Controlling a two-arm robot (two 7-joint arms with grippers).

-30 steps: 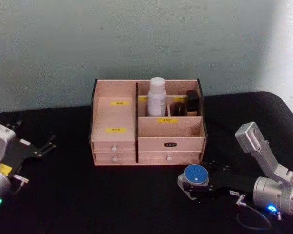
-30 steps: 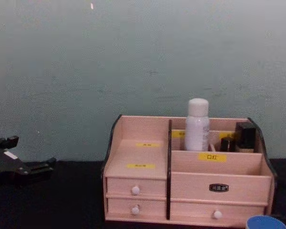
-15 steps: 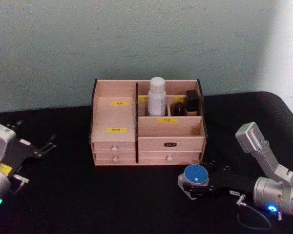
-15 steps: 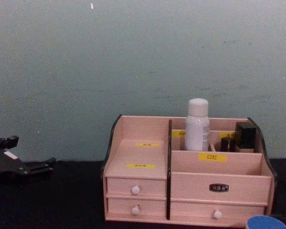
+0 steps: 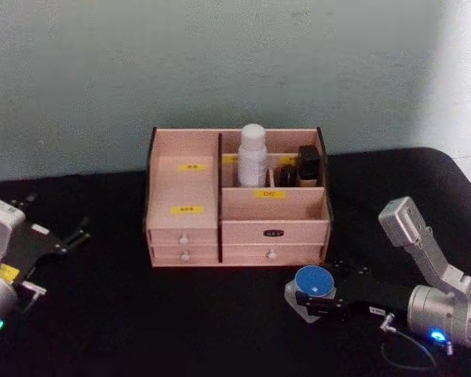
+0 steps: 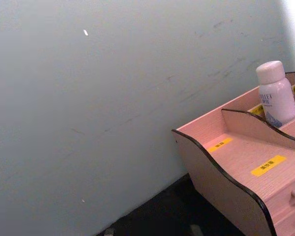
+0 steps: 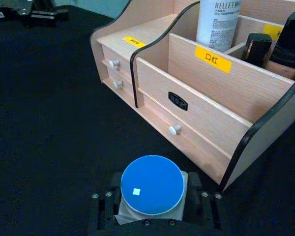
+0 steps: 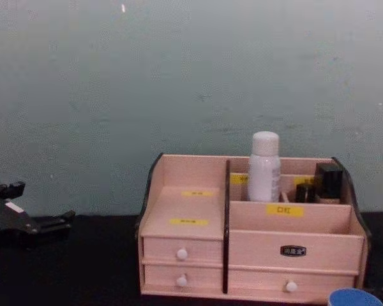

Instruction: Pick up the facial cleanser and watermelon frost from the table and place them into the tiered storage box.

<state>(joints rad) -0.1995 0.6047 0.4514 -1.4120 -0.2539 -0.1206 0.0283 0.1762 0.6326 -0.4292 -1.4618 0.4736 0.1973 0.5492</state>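
The facial cleanser (image 5: 252, 155), a tall white bottle, stands upright in a back compartment of the tiered storage box (image 5: 184, 196); the chest view shows the bottle (image 8: 264, 167) rising above the box's rim. In front of the box's right end, the watermelon frost (image 5: 314, 280) rests on the black table, its blue lid facing up. My right gripper (image 5: 314, 298) reaches in from the right, and its fingers are closing on the jar (image 7: 152, 185). At the table's left edge my left gripper (image 5: 80, 232) is open, holding nothing.
Small dark bottles (image 5: 308, 163) fill the back right compartment beside the cleanser. The box's front right compartment (image 7: 201, 93) and the stepped left shelf (image 5: 190, 188) hold nothing. A pale wall (image 8: 179, 76) rises just behind the box. A cable (image 5: 408, 353) loops by the right wrist.
The left arm has stayed still at the left edge. The right gripper and the jar have hardly moved.
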